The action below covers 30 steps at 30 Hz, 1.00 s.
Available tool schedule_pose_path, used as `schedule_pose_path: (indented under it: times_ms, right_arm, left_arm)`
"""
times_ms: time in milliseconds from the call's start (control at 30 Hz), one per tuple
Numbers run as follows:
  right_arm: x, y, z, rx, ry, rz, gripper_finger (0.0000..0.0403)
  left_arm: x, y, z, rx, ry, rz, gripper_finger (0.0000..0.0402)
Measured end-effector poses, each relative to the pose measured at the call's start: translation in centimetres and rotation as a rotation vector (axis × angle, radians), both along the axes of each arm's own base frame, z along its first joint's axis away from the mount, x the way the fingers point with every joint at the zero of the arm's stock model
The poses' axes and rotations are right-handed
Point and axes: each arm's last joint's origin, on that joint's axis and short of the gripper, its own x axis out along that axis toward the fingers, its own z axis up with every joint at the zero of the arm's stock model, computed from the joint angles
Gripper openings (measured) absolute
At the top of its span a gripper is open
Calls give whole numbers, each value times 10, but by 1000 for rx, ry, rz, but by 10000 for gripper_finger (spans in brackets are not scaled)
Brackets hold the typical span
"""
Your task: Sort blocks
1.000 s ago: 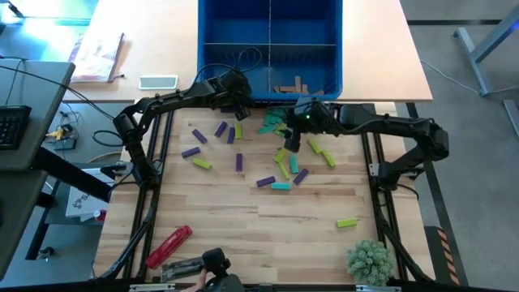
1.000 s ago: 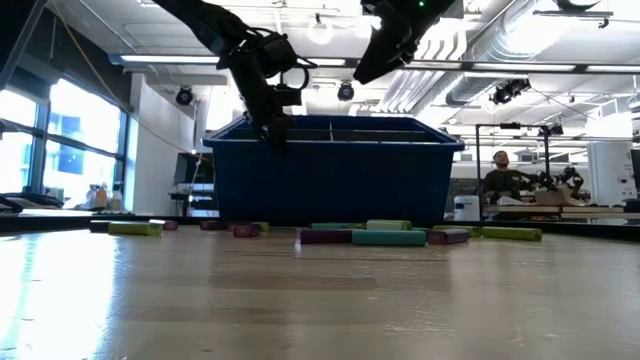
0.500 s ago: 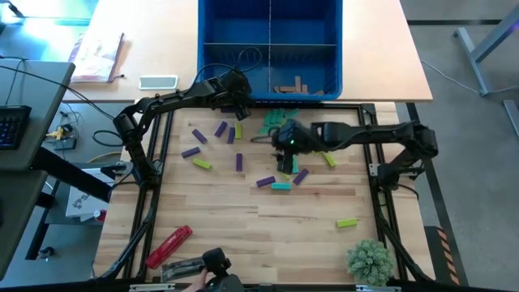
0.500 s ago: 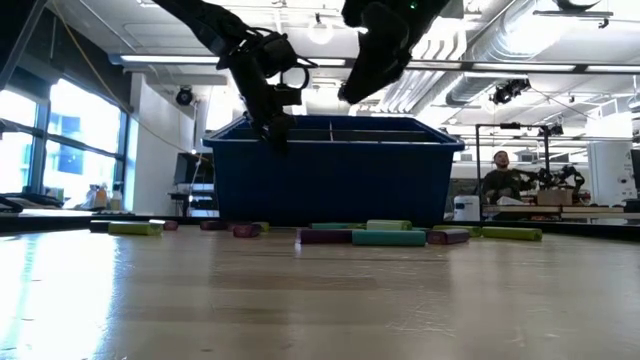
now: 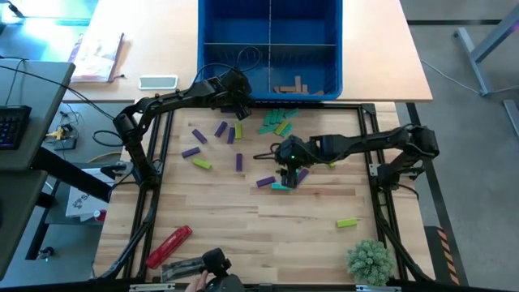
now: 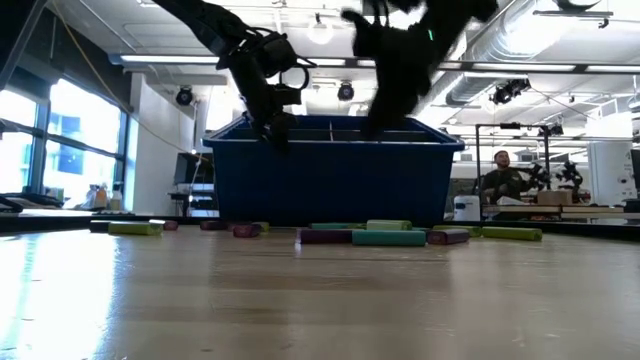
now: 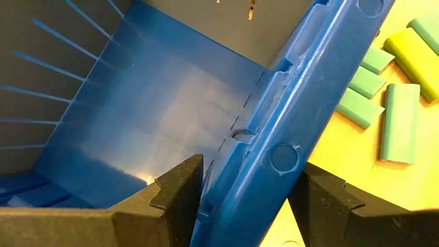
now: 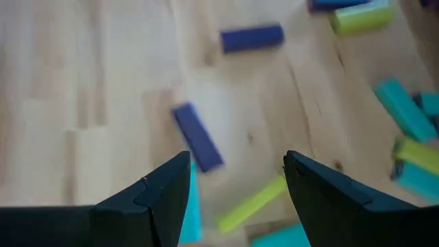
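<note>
Blue bin (image 5: 270,16): far side of the table, split into compartments; a few tan wood blocks (image 5: 293,86) lie in its near right compartment.
Left gripper (image 5: 238,99): at the bin's near wall, left part. Fingers (image 7: 180,189) spread wide, one on each side of the blue rim (image 7: 302,103); nothing held.
Right gripper (image 5: 287,168): well in front of the bin, still well above the loose blocks mid-table. Fingers (image 8: 167,184) spread wide, empty, a purple block (image 8: 197,136) and a lime block (image 8: 252,203) on the wood between them.
Blocks by the bin: teal and lime cluster (image 5: 276,123) just in front of the near wall, right of the left gripper.
Blocks further out: purple and lime ones (image 5: 212,143) scattered in front of the bin's left part; purple and teal pair (image 5: 272,183) beside the right gripper.
Stray: one lime block (image 5: 346,222) alone, far from the bin, toward the near right.
Low view: blocks in a row (image 6: 380,234) on the table in front of the bin wall (image 6: 330,180); both arms above it.
</note>
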Motion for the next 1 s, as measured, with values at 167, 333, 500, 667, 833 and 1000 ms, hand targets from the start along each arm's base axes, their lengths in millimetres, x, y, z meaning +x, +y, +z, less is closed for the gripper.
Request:
schedule_pose_path:
  times_ms: [167, 333, 500, 667, 833, 1000]
  right_arm:
    - [-25, -9, -59, 0, 57, -130, 220]
    - [-32, -10, -95, 73, -16, -267, 220]
    - [-28, -11, -104, 55, -57, -273, 220]
    - [-27, -10, -116, 78, -13, -254, 220]
    - [-26, -8, -129, 60, 30, -232, 220]
    - [-25, -9, -137, 43, 65, -216, 220]
  left_arm:
    - [0, 0, 0, -2, -2, -2, 180]
    - [0, 0, 0, -10, -13, 8, 180]
    - [0, 0, 0, -12, -17, 11, 180]
    - [1, -2, -2, -32, -35, 4, 180]
    - [0, -5, -14, -5, -11, -6, 180]
    - [-1, -6, -18, 12, 8, 7, 180]
